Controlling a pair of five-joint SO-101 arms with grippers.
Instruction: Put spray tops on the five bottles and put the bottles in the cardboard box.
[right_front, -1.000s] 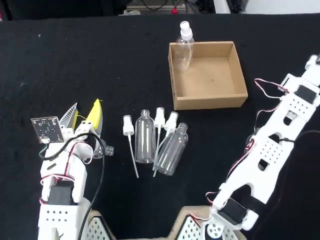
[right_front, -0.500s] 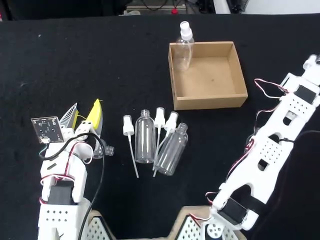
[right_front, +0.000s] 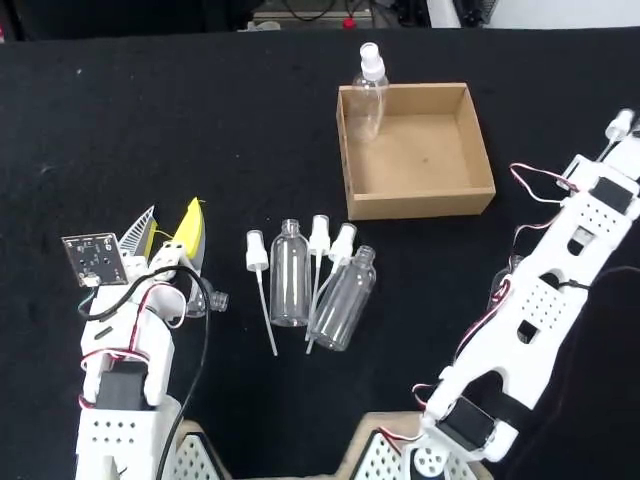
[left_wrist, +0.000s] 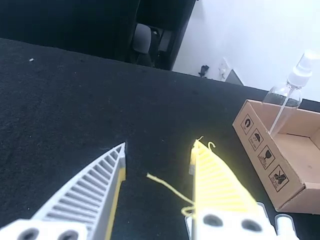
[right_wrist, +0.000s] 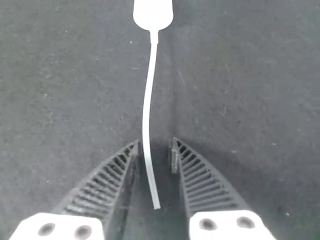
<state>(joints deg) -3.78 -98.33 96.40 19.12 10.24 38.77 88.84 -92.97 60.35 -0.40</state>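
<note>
on the black worktop, the left gripper is sitting near 8 o'clock, its fingers spread wide and holding nothing. a stray bottle, uncapped, is lying at 3 o'clock of that arm, partly tucked under it.

around the centre, slightly toward 6 o'clock, the left bottle and the right bottle are lying side by side, necks pointing to 12 o'clock, both uncapped. the left top is lying just at 9 o'clock of the left bottle. the middle top and right top are lying between the two bottles, with their tubes running under the right bottle.

the right arm is angling from 5 o'clock to the 3 o'clock edge. the right gripper is narrowly parted, straddling the tube of a fourth top without visibly pinching it.

farther off, toward 1 o'clock, the box is sitting open. a capped bottle is standing in its 11 o'clock corner.
</note>
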